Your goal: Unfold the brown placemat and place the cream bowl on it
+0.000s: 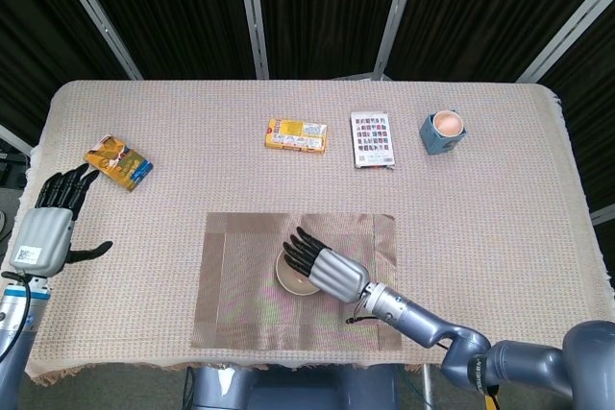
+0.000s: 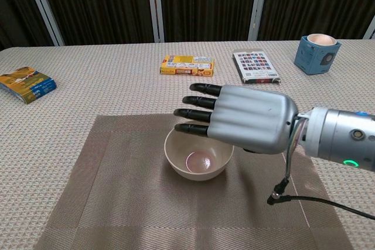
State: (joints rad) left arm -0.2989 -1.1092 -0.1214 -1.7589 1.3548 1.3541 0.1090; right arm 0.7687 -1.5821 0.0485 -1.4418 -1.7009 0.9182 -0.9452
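Already the job looks all but finished. Off at the table's left edge the left hand (image 1: 45,228) hangs with fingers spread, holding nothing, near a colourful packet (image 1: 118,162). Toward the front edge, around its middle, the placemat (image 1: 240,285) lies fully opened and flat, and the bowl (image 2: 198,159) stands upright on it, roughly central. Above the bowl the right hand (image 2: 246,118) is held flat, fingers stretched out and apart, gripping nothing; from the chest view the dark fingers reach over the far rim, and I judge they are clear of it, though contact there is hard to rule out. What seems left is only for that hand to draw away.

Along the back edge sit a yellow box (image 1: 296,134), a card pack (image 1: 371,139) and a blue cup (image 1: 442,131), well apart from the mat.

The right thumb is hidden under the palm. From overhead, the hand covers part of the bowl's right side, and the mat's front edge runs close to the table's lip.
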